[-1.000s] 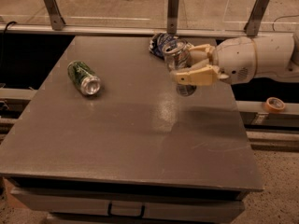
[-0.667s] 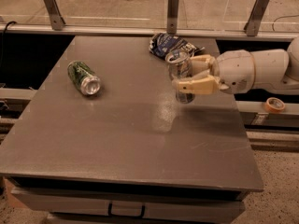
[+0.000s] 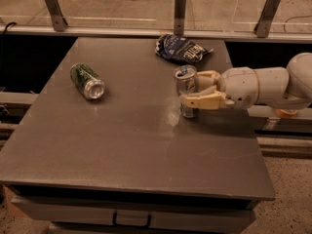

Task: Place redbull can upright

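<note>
Robot lab: gripper at glass-railed grey worktable

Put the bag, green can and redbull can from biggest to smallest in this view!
1. Bag.
2. Redbull can, held by the end effector at right, and green can: too alike to rank.

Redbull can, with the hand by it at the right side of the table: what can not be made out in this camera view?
- redbull can: the hand, at the right side of the table, covers part of its body; whether its base rests on the table is unclear.
- arm: cut off by the right edge of the camera view.
- snack bag: white lettering too small to read.
</note>
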`<state>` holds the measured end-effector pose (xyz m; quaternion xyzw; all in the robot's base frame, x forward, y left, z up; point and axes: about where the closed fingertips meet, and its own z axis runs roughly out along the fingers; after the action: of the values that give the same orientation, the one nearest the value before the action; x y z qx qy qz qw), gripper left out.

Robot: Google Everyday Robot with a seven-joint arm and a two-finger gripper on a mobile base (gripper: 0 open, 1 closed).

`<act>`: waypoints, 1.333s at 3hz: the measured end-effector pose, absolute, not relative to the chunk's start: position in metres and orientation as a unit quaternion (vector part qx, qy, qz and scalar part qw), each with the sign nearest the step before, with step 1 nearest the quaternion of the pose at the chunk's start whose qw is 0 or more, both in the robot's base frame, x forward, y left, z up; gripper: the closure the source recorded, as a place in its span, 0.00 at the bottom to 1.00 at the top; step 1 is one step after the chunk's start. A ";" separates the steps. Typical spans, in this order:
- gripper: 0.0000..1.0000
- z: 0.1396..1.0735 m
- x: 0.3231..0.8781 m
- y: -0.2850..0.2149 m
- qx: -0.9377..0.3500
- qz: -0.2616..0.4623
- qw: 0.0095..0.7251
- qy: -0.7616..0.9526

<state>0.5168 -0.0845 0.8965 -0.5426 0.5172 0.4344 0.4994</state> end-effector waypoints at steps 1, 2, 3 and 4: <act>0.58 0.883 0.519 -0.083 -0.541 0.447 0.489 0.518; 0.36 0.879 0.520 -0.083 -0.540 0.451 0.486 0.519; 0.12 0.879 0.520 -0.083 -0.540 0.451 0.486 0.519; 0.00 0.875 0.522 -0.087 -0.537 0.449 0.485 0.524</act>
<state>0.5221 -0.0867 0.8754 -0.5370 0.5242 0.4490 0.4850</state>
